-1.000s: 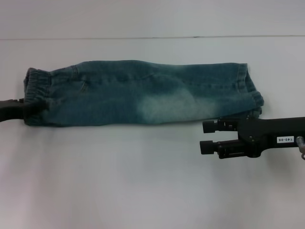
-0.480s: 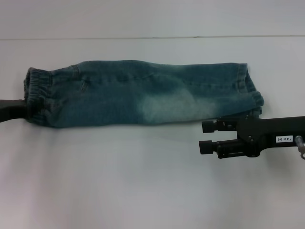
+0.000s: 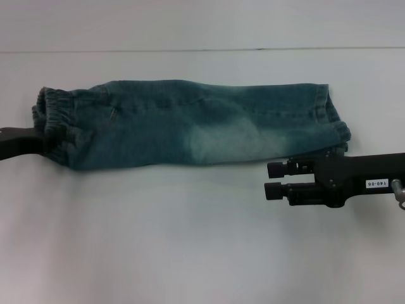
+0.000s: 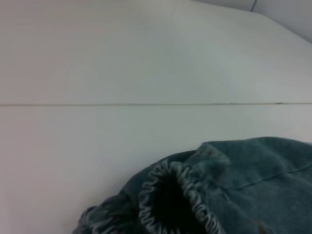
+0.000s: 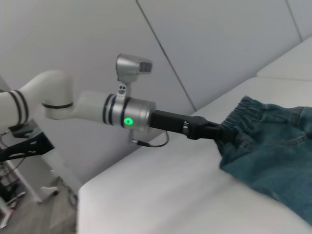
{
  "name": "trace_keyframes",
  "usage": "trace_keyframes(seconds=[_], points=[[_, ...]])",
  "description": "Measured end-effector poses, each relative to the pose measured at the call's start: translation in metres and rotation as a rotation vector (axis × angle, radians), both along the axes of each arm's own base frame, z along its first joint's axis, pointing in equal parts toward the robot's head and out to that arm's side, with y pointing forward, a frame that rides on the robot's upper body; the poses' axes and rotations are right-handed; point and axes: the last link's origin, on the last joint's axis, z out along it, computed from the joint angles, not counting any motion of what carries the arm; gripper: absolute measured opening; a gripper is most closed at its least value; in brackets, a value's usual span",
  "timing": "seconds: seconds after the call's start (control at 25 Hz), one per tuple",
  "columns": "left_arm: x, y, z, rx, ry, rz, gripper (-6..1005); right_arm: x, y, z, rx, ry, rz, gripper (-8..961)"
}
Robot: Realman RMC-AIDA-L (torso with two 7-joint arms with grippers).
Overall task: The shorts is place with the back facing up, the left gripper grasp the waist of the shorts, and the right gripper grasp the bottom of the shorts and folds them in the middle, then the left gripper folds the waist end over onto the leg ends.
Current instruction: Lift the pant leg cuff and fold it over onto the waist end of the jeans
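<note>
From my remote station I count one pair of shorts [image 3: 190, 123], folded lengthwise across the middle of the frame, with one ruffled waist [image 3: 52, 111] at its left end. I count two grippers: the left gripper [image 3: 44, 142] at the left edge, the right gripper [image 3: 274, 180] at lower right. One white table [image 3: 190, 240] lies under everything, and one number sticker [image 3: 375, 183] shows at far right.

One readable label only: a small white sticker [image 3: 376, 183] on the black arm of the right gripper [image 3: 273, 180], printed with a number that looks like "140-06", seen upside down in the head view. No other text, brand or sign legible anywhere, neither on the shorts [image 3: 190, 123] nor on the table [image 3: 158, 240].
</note>
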Motion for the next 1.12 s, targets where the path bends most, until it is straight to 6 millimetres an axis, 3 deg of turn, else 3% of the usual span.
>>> trace_keyframes(seconds=[0.24, 0.48, 0.88, 1.12], points=[[0.02, 0.002, 0.006, -0.043, -0.029, -0.066, 105, 0.009, 0.015, -0.009, 0.12, -0.034, -0.098, 597], [0.051, 0.012, 0.018, -0.082, -0.053, -0.147, 104, 0.012, 0.042, -0.022, 0.408, 0.006, -0.172, 406], [0.115, 0.047, 0.026, -0.184, -0.034, -0.253, 102, 0.024, 0.05, -0.041, 0.853, 0.039, -0.23, 4], [0.16, 0.067, 0.03, -0.197, -0.047, -0.304, 103, 0.008, 0.063, -0.063, 0.821, -0.056, -0.168, 0]])
